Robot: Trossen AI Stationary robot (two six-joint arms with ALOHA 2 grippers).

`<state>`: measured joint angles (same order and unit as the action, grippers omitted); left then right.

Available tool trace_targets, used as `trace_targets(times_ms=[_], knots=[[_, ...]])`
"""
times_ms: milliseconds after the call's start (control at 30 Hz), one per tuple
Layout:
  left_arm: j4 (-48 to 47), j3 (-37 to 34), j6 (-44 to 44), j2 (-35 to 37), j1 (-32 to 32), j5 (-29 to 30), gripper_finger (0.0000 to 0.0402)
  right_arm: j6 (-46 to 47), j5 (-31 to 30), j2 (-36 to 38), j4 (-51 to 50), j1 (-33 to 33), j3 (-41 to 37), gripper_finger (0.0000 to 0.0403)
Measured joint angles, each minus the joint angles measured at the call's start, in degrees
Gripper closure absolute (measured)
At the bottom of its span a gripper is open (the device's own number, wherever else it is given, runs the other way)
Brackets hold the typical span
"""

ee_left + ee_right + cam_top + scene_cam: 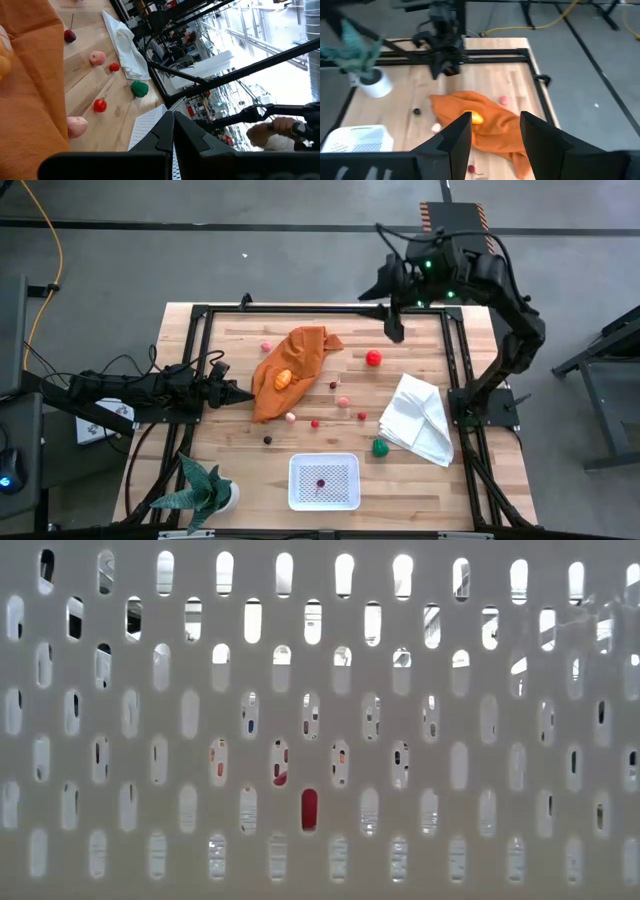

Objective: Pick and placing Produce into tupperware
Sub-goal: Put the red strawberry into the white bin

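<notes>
One small dark red piece of produce (pixel 321 482) lies inside the tupperware (pixel 324 481), on its textured floor; we see nothing else in it. The tupperware sits at the near edge of the tabletop (pixel 230 435), about midway across.

Working left to right in the high view: a potted plant (pixel 205 490) stands at the near left corner. The left gripper (pixel 244 394) lies low over the left side of the tabletop, its fingers pressed together on nothing, pointing toward the orange cloth (pixel 292 368). In the left wrist view the two dark fingers (pixel 172 131) meet edge to edge.

On the orange cloth rests an orange piece (pixel 284 378). A pink piece (pixel 266 346) lies just beyond the cloth's far left edge. Near the cloth's near end we note a dark berry (pixel 267 439), a pale pink piece (pixel 290 417) and a small red piece (pixel 314 423). Further right: a dark cherry-like piece (pixel 333 385), a pink piece (pixel 342 401), another small red one (pixel 361 416), a larger red piece (pixel 373 359) toward the far side, and a green piece (pixel 380 446) just beside the white folded cloth (pixel 420 418).

The right gripper (pixel 393 328) hangs above the far right part of the tabletop, well apart from the tupperware. In the right wrist view its fingers (pixel 456 141) stand parted and empty.

The low view is filled by a white perforated wall (pixel 480 760).
</notes>
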<state>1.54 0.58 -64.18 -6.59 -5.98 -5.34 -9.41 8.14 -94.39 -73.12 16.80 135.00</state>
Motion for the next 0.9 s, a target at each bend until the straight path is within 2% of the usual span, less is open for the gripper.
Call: trace_targets(times_ms=[167,333,533,700,900], knots=[[0.0,0.0,0.0,0.0,0.0,0.0,0.0401,1.5,0.0,0.0,-0.4,5.7,0.0,0.0245],[0.0,0.0,0.0,0.0,0.0,0.0,0.0401,2.4,0.0,0.0,-5.0,10.9,0.0,0.0245],[0.0,0.0,0.0,0.0,0.0,0.0,0.0401,2.5,0.8,0.0,-9.5,14.5,-0.6,0.0245],[0.0,0.0,0.0,0.0,0.0,0.0,0.0401,1.4,2.7,0.0,-15.2,15.2,-6.5,0.0245],[0.0,0.0,0.0,0.0,0.0,0.0,0.0401,0.1,4.5,0.0,-12.0,15.2,-18.1,0.0245]])
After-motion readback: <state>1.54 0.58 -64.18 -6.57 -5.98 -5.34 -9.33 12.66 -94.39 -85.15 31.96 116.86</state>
